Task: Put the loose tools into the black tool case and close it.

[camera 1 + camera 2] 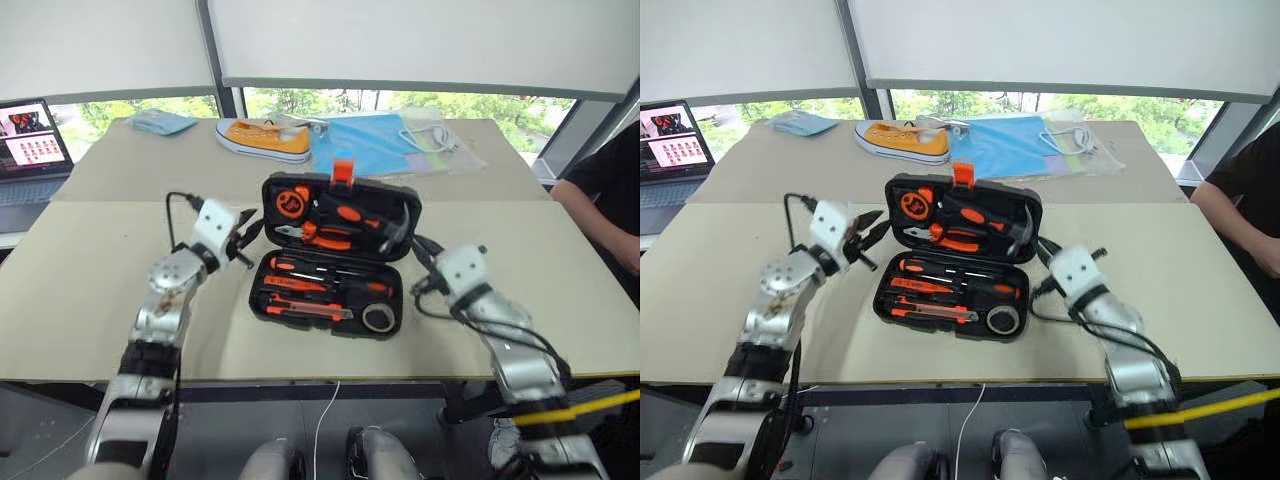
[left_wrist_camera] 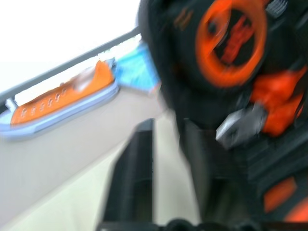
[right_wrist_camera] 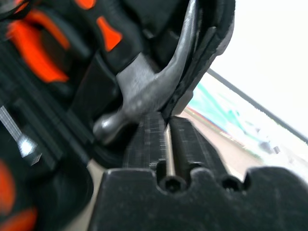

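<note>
**Both grippers flank the open case; lid not yet closed**

The left gripper [image 1: 243, 238] holds its fingers [image 2: 134, 178] apart on nothing, just beside the lid's left edge. The right gripper [image 1: 422, 248] has its fingers [image 3: 149, 139] nearly together, a thin slit between them, gripping nothing, tips at the lid's right edge beside the hammer [image 3: 144, 91].

The black tool case [image 1: 335, 258] lies between the two grippers on the table [image 1: 90, 290], long axis running left to right. Both arms stand about equally near. The lid is raised toward the far side, orange latch [image 1: 343, 171] uppermost.

The tools [image 1: 300, 290] appear seated in their recesses: orange-and-black handles and a grey tape roll [image 1: 378, 318] in the near half.
</note>
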Controlling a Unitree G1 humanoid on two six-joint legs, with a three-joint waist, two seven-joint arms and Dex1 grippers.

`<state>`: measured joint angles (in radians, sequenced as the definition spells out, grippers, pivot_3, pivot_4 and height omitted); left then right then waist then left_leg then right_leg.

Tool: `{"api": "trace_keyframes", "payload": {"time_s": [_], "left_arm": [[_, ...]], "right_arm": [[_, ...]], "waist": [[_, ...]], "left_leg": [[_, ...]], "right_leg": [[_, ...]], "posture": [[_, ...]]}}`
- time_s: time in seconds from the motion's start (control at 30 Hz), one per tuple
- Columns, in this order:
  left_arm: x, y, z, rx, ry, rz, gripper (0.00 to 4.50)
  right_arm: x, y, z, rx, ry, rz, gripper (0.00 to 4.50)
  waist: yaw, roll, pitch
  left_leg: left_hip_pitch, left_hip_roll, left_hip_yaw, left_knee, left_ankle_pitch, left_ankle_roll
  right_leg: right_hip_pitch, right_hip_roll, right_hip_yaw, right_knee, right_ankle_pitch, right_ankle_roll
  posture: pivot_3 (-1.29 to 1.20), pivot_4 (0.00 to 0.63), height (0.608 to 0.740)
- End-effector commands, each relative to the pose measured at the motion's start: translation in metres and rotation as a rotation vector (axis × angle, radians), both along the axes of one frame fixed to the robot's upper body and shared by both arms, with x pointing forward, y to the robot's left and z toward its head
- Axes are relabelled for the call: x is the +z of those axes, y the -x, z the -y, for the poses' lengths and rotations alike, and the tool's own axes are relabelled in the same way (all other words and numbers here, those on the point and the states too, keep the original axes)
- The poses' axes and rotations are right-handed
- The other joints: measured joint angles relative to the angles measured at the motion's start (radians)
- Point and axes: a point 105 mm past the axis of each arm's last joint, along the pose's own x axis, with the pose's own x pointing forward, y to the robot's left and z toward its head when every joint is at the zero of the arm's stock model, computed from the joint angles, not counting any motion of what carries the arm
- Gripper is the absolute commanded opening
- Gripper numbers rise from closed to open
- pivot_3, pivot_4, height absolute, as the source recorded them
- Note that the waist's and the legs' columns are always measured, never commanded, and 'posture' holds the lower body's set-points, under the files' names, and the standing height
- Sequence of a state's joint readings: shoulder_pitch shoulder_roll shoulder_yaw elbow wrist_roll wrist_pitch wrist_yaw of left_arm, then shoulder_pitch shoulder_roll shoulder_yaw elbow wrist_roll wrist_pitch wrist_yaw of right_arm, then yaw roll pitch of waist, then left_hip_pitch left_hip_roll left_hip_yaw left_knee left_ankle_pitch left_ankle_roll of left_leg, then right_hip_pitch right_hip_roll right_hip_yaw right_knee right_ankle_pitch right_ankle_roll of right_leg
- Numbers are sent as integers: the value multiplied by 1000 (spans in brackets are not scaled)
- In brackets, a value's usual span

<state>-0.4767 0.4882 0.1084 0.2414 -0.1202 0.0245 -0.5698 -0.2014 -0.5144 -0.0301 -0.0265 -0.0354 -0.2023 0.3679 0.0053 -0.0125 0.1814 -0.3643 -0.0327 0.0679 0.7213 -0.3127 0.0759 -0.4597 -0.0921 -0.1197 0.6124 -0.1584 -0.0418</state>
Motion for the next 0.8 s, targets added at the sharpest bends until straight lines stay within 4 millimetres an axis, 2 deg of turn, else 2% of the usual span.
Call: {"api": "trace_keyframes", "payload": {"time_s": [0.03, 0.17, 0.2, 0.27, 0.37, 0.47, 0.6, 0.8], "left_arm": [[35, 20, -34, 99, 41, 66, 2801], [27, 37, -60, 134, 55, -52, 4319], [23, 37, -67, 146, 66, -91, 4500], [20, 35, -73, 144, 80, -152, 4500], [14, 23, -65, 109, 148, -262, 4500], [9, 6, -46, 51, 160, -353, 4500], [5, -19, -7, -52, 154, -453, 4500], [17, -58, 42, -96, 274, -562, 4500]], "right_arm": [[31, 26, 7, 20, 41, 113, 1979], [24, 49, 5, 93, 64, 0, 3328], [21, 52, 6, 103, 30, -59, 3662], [16, 53, 8, 101, -60, -171, 3662], [15, 38, 14, 47, -196, -298, 3662], [18, 15, 12, 16, -288, -411, 3662], [19, -18, 7, -36, -375, -558, 3662], [25, -64, -3, -106, -466, -667, 3662]], "waist": [[2, 0, 0], [9, 0, 0], [12, 0, 0], [19, 0, 0], [24, -1, 0], [28, -1, 0], [33, -1, 0], [26, -2, 0]], "left_leg": [[0, 0, 0, 0, 0, 0], [1, 1, 0, -1, -3, -5], [2, 1, 0, 0, -5, -7], [2, 1, 0, 0, -5, -6], [1, 1, 0, 2, -5, -6], [-3, 2, -1, 7, -5, -5], [-3, 2, -1, 7, 0, 4], [-9, -2, -1, 7, 0, 7]], "right_leg": [[0, 0, 0, 0, 0, 0], [2, 0, 0, -1, 0, 1], [3, 0, 0, -1, -1, 1], [3, 0, 0, -1, -1, 1], [3, 0, 0, 0, 0, 1], [2, 0, -1, 0, 2, 4], [1, 0, -2, 0, 2, 4], [-1, 0, -3, 0, 7, -5]], "posture": [[0, 150, 718], [0, 150, 718], [0, 150, 718], [0, 150, 718], [0, 150, 718], [0, 150, 718], [0, 150, 718], [0, 150, 718]]}}
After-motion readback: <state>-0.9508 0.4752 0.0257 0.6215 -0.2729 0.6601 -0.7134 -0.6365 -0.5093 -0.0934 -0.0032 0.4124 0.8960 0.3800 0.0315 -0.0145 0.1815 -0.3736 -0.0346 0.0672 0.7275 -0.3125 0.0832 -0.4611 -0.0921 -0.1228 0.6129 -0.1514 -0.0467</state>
